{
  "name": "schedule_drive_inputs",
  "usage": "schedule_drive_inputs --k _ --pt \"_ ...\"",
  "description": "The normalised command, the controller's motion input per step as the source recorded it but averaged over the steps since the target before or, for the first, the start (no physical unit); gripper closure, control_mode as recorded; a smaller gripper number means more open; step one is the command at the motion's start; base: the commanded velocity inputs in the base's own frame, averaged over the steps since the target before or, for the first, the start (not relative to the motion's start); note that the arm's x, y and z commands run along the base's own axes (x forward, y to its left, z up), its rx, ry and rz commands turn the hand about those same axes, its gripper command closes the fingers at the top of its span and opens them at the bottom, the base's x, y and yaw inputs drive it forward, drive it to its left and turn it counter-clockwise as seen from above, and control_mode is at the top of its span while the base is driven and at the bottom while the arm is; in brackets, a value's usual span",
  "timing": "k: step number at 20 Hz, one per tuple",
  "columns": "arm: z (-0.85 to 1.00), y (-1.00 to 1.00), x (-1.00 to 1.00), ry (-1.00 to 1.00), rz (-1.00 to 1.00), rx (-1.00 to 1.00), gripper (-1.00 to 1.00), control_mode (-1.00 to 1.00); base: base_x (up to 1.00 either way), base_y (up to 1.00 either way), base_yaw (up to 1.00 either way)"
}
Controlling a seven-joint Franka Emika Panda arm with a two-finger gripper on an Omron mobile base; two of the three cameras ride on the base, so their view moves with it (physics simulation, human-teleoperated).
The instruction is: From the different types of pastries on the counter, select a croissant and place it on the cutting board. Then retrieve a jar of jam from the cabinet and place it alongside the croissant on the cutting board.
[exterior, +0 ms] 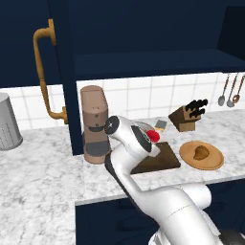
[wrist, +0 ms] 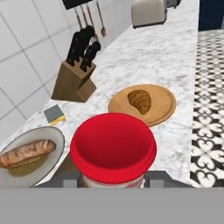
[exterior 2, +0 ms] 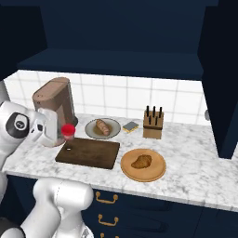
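My gripper (wrist: pixel 113 178) is shut on the jar of jam (wrist: pixel 113 146), whose red lid faces the hand camera. The jar (exterior: pixel 153 135) (exterior 2: pixel 68 131) hangs just above the left end of the dark cutting board (exterior: pixel 162 158) (exterior 2: pixel 88 152), next to the coffee machine. The croissant (exterior: pixel 201 152) (exterior 2: pixel 141 161) (wrist: pixel 139 100) lies on a round tan wooden plate (exterior 2: pixel 158 174) to the right of the board. The longer roll (exterior 2: pixel 102 127) (wrist: pixel 27 152) rests on a grey plate behind the board. The cabinet door (exterior: pixel 62 72) stands open with its brass handle (exterior: pixel 42 72) showing.
A brown coffee machine (exterior: pixel 94 124) (exterior 2: pixel 53 100) stands close left of the gripper. A knife block (exterior: pixel 187 116) (exterior 2: pixel 153 123) (wrist: pixel 76 74) and a sponge (exterior 2: pixel 130 126) sit by the tiled wall. Utensils (exterior: pixel 229 91) hang at the right.
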Motion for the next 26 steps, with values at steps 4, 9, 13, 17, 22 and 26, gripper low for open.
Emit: schedule_drive_inputs --k 4,9,13,17,22,26 --pt "-0.37 0.00 0.33 0.01 -0.15 0.00 1.00 -1.00 0.00 0.00 0.00" --pt "-0.27 0.02 0.42 0.00 -0.18 0.00 1.00 -1.00 0.00 0.00 0.00" --pt "-0.17 0.30 0.48 0.00 -0.10 0.00 1.00 -1.00 0.00 0.00 0.00" --pt "-0.21 0.25 0.14 0.00 -0.07 0.00 1.00 -1.00 0.00 0.00 0.00" --pt "-0.27 0.03 0.00 0.02 -0.05 0.00 1.00 -1.00 0.00 0.00 0.00" --pt "-0.23 0.00 0.01 0.10 -0.02 0.00 1.00 -1.00 0.00 0.00 0.00"
